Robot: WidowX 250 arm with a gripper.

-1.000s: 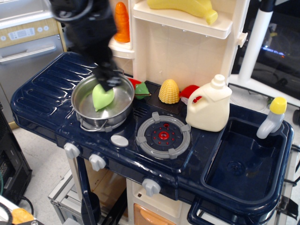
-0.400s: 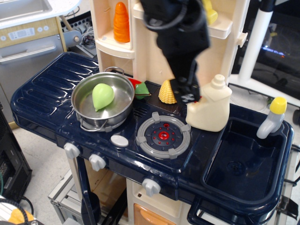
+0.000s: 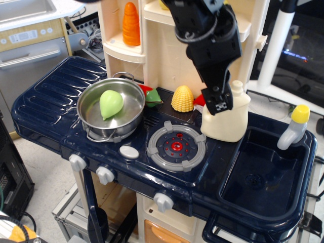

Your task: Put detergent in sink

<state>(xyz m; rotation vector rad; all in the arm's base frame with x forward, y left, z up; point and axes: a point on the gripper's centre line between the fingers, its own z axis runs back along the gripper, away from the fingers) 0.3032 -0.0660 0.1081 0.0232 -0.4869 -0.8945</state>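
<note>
Detergent jug (image 3: 229,119) upright on the counter, just left of the sink (image 3: 264,177), beside the burner (image 3: 176,146). Black gripper (image 3: 219,105) low over the jug's handle side, overlapping its upper left; cannot tell whether fingers apart or clamped. Pot (image 3: 111,109) with green pear (image 3: 111,104) at left. Corn (image 3: 183,98) behind burner.
</note>
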